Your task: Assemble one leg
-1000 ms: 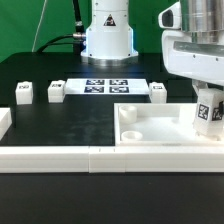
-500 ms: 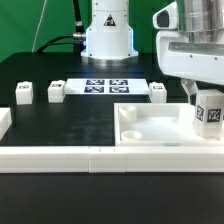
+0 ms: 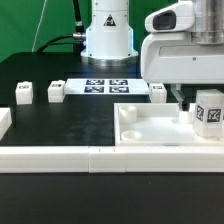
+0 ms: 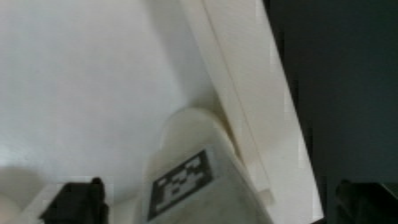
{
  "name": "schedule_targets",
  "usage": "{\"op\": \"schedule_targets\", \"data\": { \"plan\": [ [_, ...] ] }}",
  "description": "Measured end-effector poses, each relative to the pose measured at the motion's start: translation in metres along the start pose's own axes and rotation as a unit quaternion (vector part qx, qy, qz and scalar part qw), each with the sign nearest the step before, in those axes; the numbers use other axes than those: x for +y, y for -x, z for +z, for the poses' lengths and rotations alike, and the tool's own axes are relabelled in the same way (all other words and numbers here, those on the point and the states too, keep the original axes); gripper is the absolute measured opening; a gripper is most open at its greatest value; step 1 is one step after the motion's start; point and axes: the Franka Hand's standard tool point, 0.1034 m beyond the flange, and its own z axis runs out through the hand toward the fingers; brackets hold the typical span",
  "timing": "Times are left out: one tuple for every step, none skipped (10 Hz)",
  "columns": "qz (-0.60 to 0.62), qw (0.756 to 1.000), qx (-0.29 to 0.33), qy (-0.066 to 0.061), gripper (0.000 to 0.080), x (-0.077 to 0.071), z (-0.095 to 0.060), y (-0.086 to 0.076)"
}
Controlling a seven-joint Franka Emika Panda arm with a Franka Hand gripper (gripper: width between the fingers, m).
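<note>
A leg [image 3: 208, 112], a small white post with a black-and-white tag, stands upright in the large white panel's [image 3: 150, 128] corner at the exterior view's right. My gripper [image 3: 184, 99] straddles it, jaws open and empty. In the wrist view the leg [image 4: 192, 170] rises between the two dark fingertips [image 4: 75, 202], with a gap on each side. Three more legs [image 3: 23, 94], [image 3: 55, 91], [image 3: 158, 92] lie loose on the black table.
The marker board [image 3: 105, 87] lies at the back centre in front of the robot base [image 3: 107, 35]. A white rail [image 3: 55, 157] runs along the table's front edge, with a short white block [image 3: 4, 124] at the far left.
The gripper has let go of the leg and turned. The leg stays standing in the panel's corner.
</note>
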Motion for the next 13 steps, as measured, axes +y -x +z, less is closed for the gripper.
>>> {"op": "schedule_targets", "data": {
  "plan": [
    [-0.065, 0.998, 0.003, 0.011, 0.0649, -0.0005, 0.0006, 0.0007],
    [-0.096, 0.995, 0.002, 0.018, 0.0649, -0.0009, 0.0012, 0.0024],
    [-0.167, 0.986, -0.001, 0.022, 0.0649, -0.0005, -0.0007, 0.0011],
    [-0.188, 0.982, 0.001, 0.02, 0.0649, 0.0003, -0.0022, -0.001],
    [-0.184, 0.983, 0.001, 0.02, 0.0626, 0.0001, -0.0013, -0.0003],
    [-0.184, 0.983, 0.001, 0.02, 0.0626, 0.0002, -0.0012, -0.0004],
    [-0.184, 0.983, 0.001, 0.02, 0.0449, 0.0003, -0.0012, -0.0004],
    [-0.184, 0.983, 0.001, 0.021, 0.0289, 0.0014, -0.0012, -0.0009],
    [-0.183, 0.983, 0.001, 0.021, 0.0289, 0.0019, -0.0011, -0.0011],
    [-0.182, 0.983, 0.001, 0.021, 0.0292, 0.0018, -0.0011, -0.0011],
    [-0.157, 0.987, 0.0, 0.021, 0.0292, 0.0017, -0.0009, -0.0007],
    [-0.117, 0.993, 0.002, 0.02, 0.0292, 0.0015, -0.0005, -0.0004],
    [-0.041, 0.999, 0.01, 0.014, 0.0292, 0.0012, -0.0003, -0.0006]
  ]
}}
